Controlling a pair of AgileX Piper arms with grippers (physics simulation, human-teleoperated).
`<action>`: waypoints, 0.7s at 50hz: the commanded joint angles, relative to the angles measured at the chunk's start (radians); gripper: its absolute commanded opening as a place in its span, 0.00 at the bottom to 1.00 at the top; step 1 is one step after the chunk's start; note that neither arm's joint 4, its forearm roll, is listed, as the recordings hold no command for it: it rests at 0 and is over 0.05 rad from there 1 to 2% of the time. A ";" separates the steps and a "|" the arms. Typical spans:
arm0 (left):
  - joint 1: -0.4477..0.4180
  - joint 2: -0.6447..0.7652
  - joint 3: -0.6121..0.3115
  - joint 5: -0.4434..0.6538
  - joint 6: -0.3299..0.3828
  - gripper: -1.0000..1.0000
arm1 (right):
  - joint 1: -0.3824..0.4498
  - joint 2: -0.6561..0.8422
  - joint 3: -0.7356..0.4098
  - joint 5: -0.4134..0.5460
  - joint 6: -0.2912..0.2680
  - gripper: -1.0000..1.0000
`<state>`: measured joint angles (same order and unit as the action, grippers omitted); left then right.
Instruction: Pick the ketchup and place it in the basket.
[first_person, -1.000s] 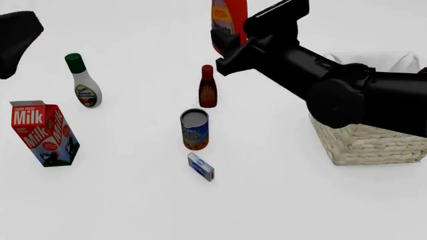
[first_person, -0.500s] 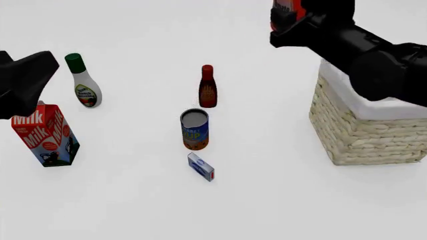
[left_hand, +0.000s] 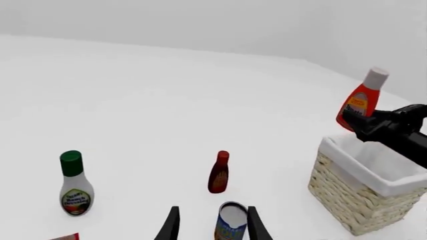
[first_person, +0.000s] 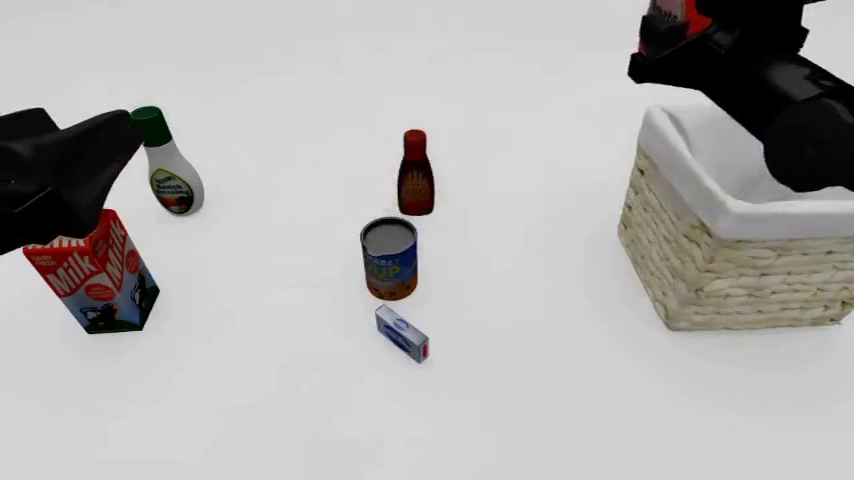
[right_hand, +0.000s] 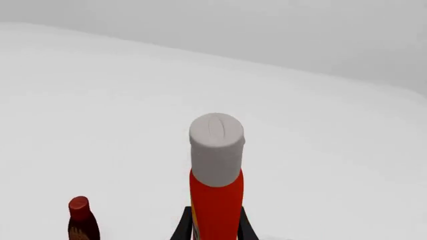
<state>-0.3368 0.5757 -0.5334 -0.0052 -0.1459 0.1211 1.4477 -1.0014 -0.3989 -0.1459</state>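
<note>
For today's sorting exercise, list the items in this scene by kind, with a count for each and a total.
Bottles: 3 – ketchup, ranch bottle, dark sauce bottle
Cartons: 1 – milk carton
Cans: 1 – soup can
Small boxes: 1 – small box
Baskets: 1 – basket
Total: 7

On your table a white green-capped dressing bottle stands behind the milk carton. At centre you see a dark red sauce bottle, then a soup can, then a small blue-and-white box lying nearest.
</note>
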 joint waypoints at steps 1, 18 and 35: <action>-0.007 0.023 -0.001 -0.018 -0.008 1.00 | -0.093 0.016 0.000 -0.019 0.021 0.00; -0.016 0.034 -0.007 -0.016 -0.015 1.00 | -0.177 0.006 0.029 -0.048 0.011 0.00; -0.023 0.050 -0.021 -0.021 -0.012 1.00 | -0.250 0.023 0.089 -0.101 0.018 0.00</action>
<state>-0.3567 0.6156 -0.5460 -0.0235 -0.1592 -0.0853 1.4679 -0.9377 -0.4727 -0.1480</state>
